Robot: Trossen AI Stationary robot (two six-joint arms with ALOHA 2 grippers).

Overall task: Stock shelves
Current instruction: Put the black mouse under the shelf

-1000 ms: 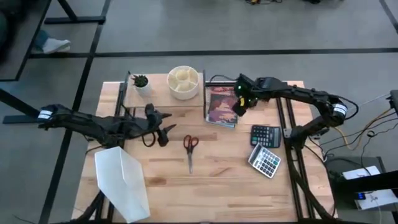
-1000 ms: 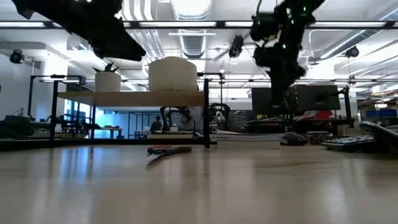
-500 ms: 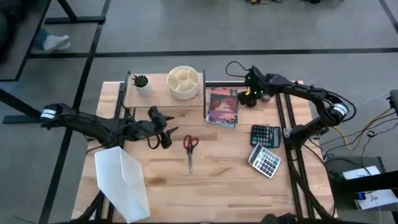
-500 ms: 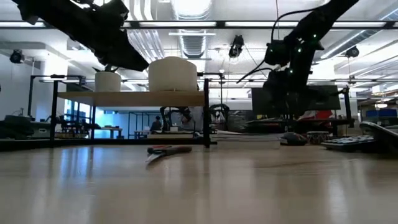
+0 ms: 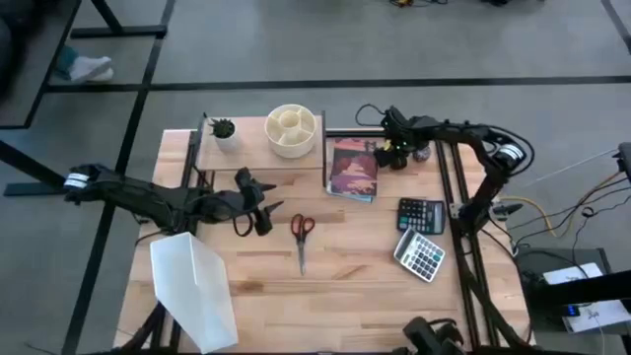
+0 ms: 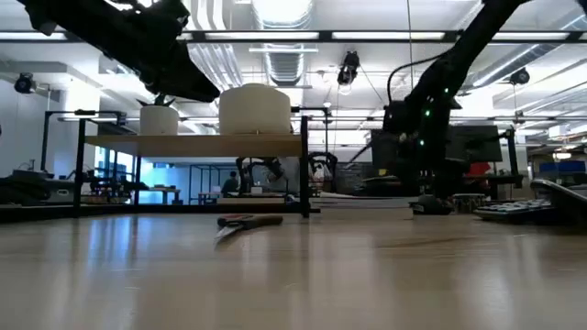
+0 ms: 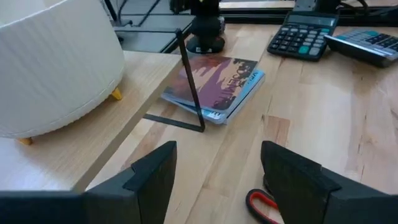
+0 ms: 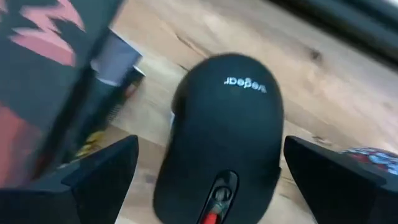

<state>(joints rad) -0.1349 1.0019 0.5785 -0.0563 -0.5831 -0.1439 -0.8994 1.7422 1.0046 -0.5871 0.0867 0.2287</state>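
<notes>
Fingers of the right pincer [image 8: 211,180] stand spread wide, one each side of a black mouse [image 8: 227,130] on the desk [image 5: 345,266], holding nothing yet. Closing squarely on its flanks looks wise; the shelves [image 5: 258,148] stand beyond the book [image 5: 352,170]. The left pincer [image 7: 217,180] waits open.

Looking straight down from above on the whole bench [image 5: 345,266], arms entering from frame left and right. Level at bench height, facing across the riser shelf [image 6: 191,144] into the room. Close on the left wrist, facing the book [image 7: 217,84], also central in the overhead frame. Very close on the right wrist, over a black mouse [image 8: 227,124].
</notes>
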